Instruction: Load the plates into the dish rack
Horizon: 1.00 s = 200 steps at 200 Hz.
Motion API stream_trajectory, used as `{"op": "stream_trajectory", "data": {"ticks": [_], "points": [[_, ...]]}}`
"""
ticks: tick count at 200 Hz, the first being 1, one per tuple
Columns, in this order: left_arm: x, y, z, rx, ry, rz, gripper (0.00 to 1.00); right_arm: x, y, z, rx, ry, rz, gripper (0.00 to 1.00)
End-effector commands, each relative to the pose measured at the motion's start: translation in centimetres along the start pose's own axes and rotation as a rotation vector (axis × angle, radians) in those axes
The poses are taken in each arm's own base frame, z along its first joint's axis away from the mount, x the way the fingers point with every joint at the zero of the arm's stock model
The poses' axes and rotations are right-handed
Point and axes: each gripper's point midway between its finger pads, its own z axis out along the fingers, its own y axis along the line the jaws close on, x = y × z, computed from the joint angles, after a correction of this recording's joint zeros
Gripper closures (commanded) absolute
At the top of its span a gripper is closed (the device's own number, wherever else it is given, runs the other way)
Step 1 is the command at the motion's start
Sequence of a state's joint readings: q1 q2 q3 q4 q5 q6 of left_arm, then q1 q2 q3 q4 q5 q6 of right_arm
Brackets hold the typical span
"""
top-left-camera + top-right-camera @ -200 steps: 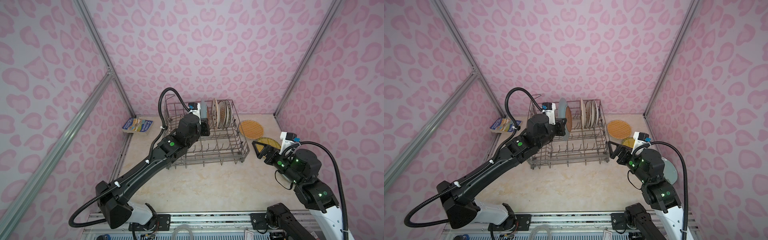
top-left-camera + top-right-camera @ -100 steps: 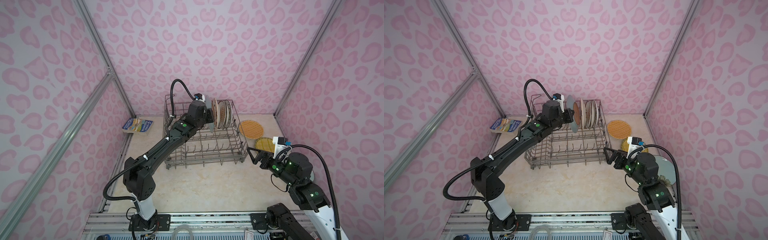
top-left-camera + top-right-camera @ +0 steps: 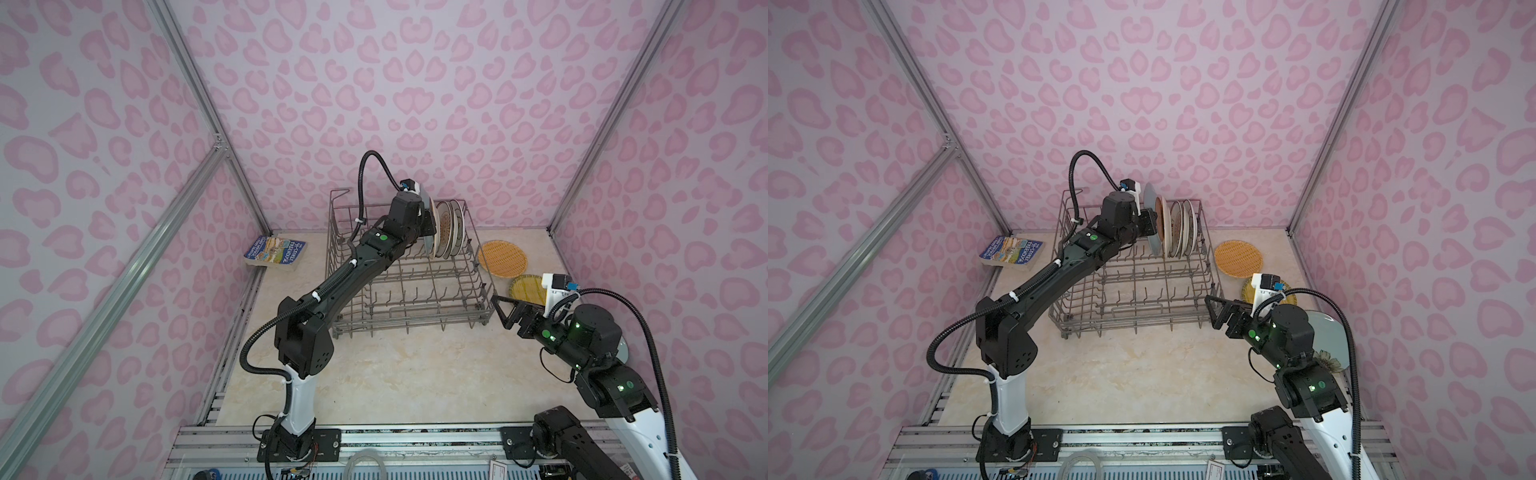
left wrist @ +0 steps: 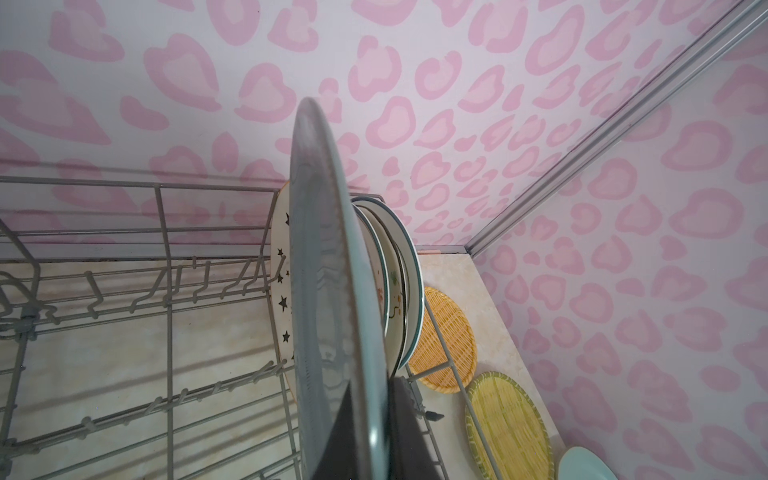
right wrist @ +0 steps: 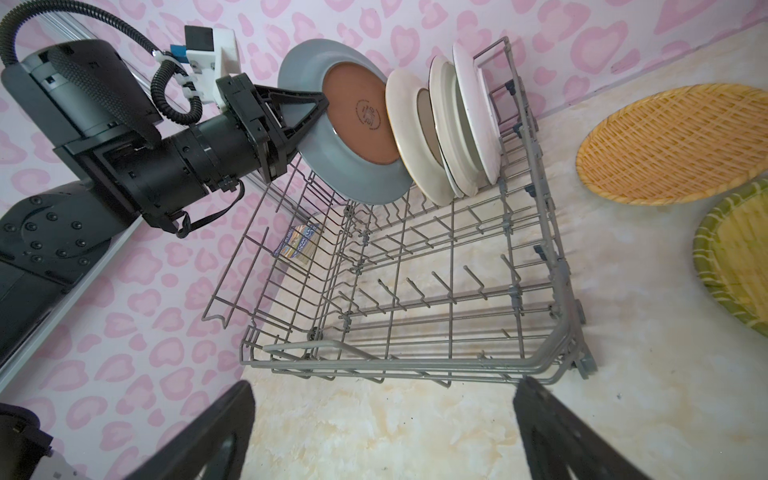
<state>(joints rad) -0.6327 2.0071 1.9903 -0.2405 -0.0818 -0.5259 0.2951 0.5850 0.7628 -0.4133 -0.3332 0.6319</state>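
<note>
Left pincer (image 5: 318,114) clamps a grey plate (image 5: 357,183) on edge beside four racked plates (image 5: 415,141). Right pincer (image 3: 508,311) gapes wide near the front corner of the rack (image 5: 557,291).

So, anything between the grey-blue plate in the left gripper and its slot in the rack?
Nothing visible. The left gripper holds the grey-blue plate on edge over the dish rack, just beside the starred plate. The rack's wires under it are bare. The starred plate is close, so that side looks tight.

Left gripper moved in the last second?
Yes. The left gripper, shut on the grey-blue round plate, shifted right along the far side of the grey wire dish rack, closer to the standing white plates.
</note>
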Motion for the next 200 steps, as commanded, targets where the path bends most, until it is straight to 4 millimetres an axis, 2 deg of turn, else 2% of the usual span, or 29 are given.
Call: {"op": "stream_trajectory", "data": {"ticks": [1, 26, 84, 112, 136, 165, 200], "points": [[-2.9, -1.1, 0.1, 0.044, -0.104, 0.004, 0.96, 0.4, -0.4, 0.8, 0.004, 0.022, -0.010, 0.03], [-2.6, -0.5, 0.8, 0.023, -0.104, 0.006, 0.96, 0.9, -0.5, 1.7, -0.002, 0.053, 0.002, 0.03], [-0.8, 0.8, 2.8, 0.025, -0.070, -0.042, 0.96, 1.3, -0.9, 2.1, 0.005, 0.059, 0.014, 0.03], [-0.8, 1.3, 2.4, 0.018, -0.087, -0.065, 0.96, 2.2, -1.2, 3.3, -0.018, 0.084, 0.051, 0.04], [-0.7, 1.6, 2.5, 0.018, -0.083, -0.091, 0.96, 2.3, -1.4, 3.3, -0.007, 0.084, 0.053, 0.04], [-2.3, 1.9, 0.9, 0.000, -0.136, -0.140, 0.96, 1.9, -1.1, 2.8, -0.008, 0.080, 0.035, 0.04], [-3.5, 1.0, -0.4, 0.065, -0.171, -0.206, 0.96, 1.9, -1.1, 2.5, -0.010, 0.069, 0.034, 0.04]]}}
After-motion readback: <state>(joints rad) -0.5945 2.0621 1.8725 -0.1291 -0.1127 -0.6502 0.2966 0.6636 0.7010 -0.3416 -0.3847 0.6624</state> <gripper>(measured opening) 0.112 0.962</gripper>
